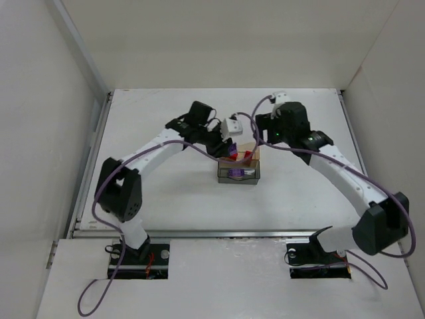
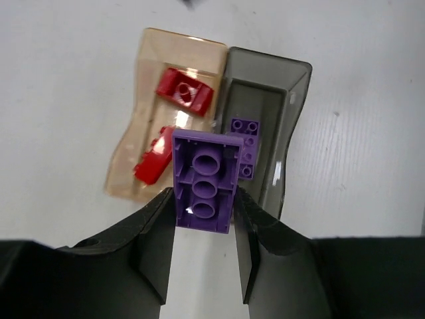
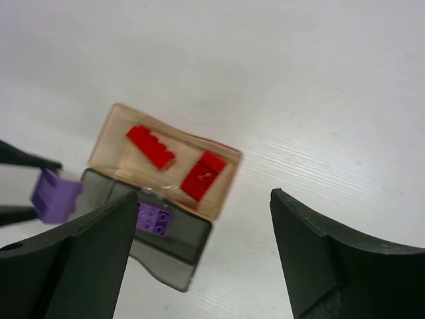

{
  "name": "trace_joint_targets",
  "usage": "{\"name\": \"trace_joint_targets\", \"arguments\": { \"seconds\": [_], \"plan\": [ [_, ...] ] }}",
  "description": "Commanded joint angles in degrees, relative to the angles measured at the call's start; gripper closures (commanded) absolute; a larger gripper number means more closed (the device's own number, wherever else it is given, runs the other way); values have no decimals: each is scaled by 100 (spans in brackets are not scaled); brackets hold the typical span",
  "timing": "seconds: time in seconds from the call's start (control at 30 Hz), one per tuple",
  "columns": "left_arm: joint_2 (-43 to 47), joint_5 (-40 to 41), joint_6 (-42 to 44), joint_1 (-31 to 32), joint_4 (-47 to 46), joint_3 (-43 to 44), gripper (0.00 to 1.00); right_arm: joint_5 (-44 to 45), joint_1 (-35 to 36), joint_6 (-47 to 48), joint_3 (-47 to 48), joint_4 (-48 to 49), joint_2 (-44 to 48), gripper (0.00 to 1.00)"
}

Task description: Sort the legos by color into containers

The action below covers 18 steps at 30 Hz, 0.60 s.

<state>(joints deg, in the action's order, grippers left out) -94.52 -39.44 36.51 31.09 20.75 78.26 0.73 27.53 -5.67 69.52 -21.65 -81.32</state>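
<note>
The white worktop [image 1: 172, 199] fills most of the space in front of me, walled in by pale panels. Both arms reach in from the near edge and meet over its middle, the left arm [image 1: 153, 149] bending in from one side and the right arm [image 1: 339, 169] from the other.

Under them stand the two trays, joined side by side. The amber tray [image 2: 149, 100] lies on the far side, and the grey tray [image 2: 255, 100] is nearer the arm bases. Both are translucent and rectangular with low walls, and the worktop shows faintly through them.

The right end effector [image 3: 202, 199] hangs over the trays with its jaws spread wide and nothing between them. The left end effector [image 2: 204, 219] is clamped on a purple brick [image 2: 206, 181], one finger on each long side. The brick's hollow underside faces the wrist camera, showing three round tubes in a row. It is off the worktop. From the left wrist it overlaps the seam between the trays; how high it sits I cannot tell.

Two red bricks lie apart in the amber tray, one [image 2: 184, 91] flat and one [image 2: 154, 159] tipped against the wall. A second purple brick [image 2: 244, 143] rests studs up in the grey tray.
</note>
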Motion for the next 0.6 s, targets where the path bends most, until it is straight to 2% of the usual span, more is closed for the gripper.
{"name": "trace_joint_targets", "arguments": {
  "seconds": [0.0,0.17,0.23,0.27,0.3,0.33,0.4,0.43,0.47,0.53,0.57],
  "plan": [
    [-707,6,619,501,700,487,100,497,-335,-689,-411,327,528,15],
    [-1130,375,1059,723,615,340,98,498,-512,-865,-992,381,1275,15],
    [-1192,594,1173,775,561,234,83,498,-573,-865,-1054,381,1477,15],
    [-1192,595,1174,776,561,234,83,498,-573,-865,-1054,381,1479,15],
    [-1244,648,1244,828,561,234,66,498,-573,-865,-1106,381,1566,15],
    [-1244,735,1244,828,561,181,56,498,-573,-865,-1107,329,1566,14],
    [-1244,736,1244,828,561,181,44,498,-573,-865,-1107,328,1619,14],
    [-1244,788,1149,828,483,181,33,498,-573,-865,-1107,328,1619,14],
    [-1192,789,956,828,395,181,1,498,-573,-865,-1107,328,1671,14],
    [-1192,894,727,828,281,251,0,560,-573,-926,-1055,328,1672,10],
    [-1113,894,604,828,228,373,0,725,-573,-927,-1054,328,1672,4]
  ]
}}
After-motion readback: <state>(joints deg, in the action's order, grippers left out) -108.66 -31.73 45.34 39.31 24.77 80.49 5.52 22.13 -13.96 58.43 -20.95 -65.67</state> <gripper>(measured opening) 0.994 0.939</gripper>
